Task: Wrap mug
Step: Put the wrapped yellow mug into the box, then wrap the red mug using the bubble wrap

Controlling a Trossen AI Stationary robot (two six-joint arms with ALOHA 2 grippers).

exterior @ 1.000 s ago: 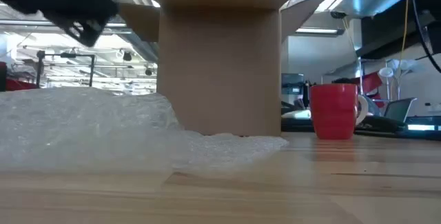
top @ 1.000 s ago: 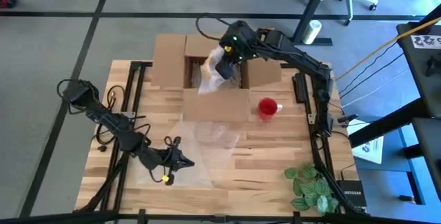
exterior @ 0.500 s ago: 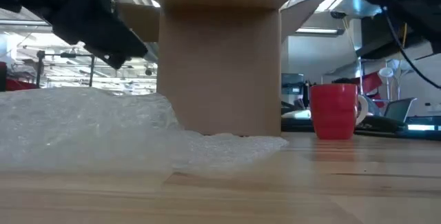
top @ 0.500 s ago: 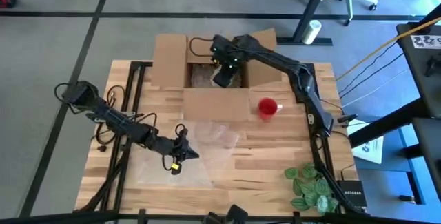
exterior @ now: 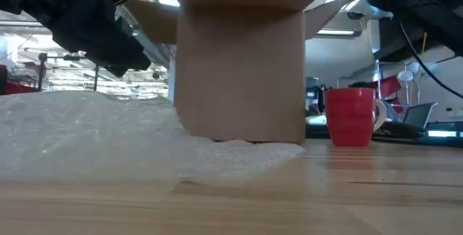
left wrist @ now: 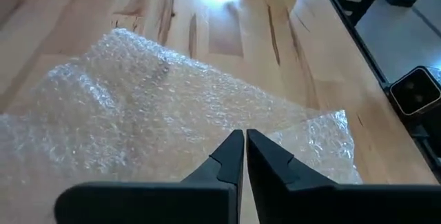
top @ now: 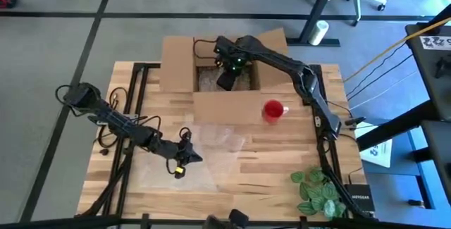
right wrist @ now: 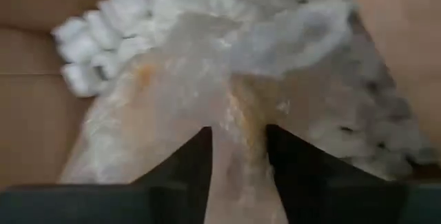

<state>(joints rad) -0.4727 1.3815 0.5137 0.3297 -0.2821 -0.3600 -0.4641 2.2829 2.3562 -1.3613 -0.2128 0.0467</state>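
Note:
A red mug stands upright on the wooden table, just right of an open cardboard box at the far side. My right gripper reaches down into the box and is shut on a bubble-wrapped bundle that lies among white packing peanuts. A loose sheet of bubble wrap lies flat on the table in front of the box. My left gripper hovers shut just above that sheet, near its left part, and touches nothing. My right gripper has the bubble-wrapped bundle between its two fingers, on a fold of wrap at the bundle's near end. The fingers come from above, pointing down into the box. The bundle rests on the filling inside the box.
The box's flaps stand open to the left and right. A potted plant sits at the near right corner. Bare wood lies between the mug, the sheet and the plant.
My right gripper has gone down into the box with the wrapped bundle, which was held above the box's rim a second ago. The box has slid a little toward the table's right edge. My left gripper has moved right and farther, over the loose sheet.

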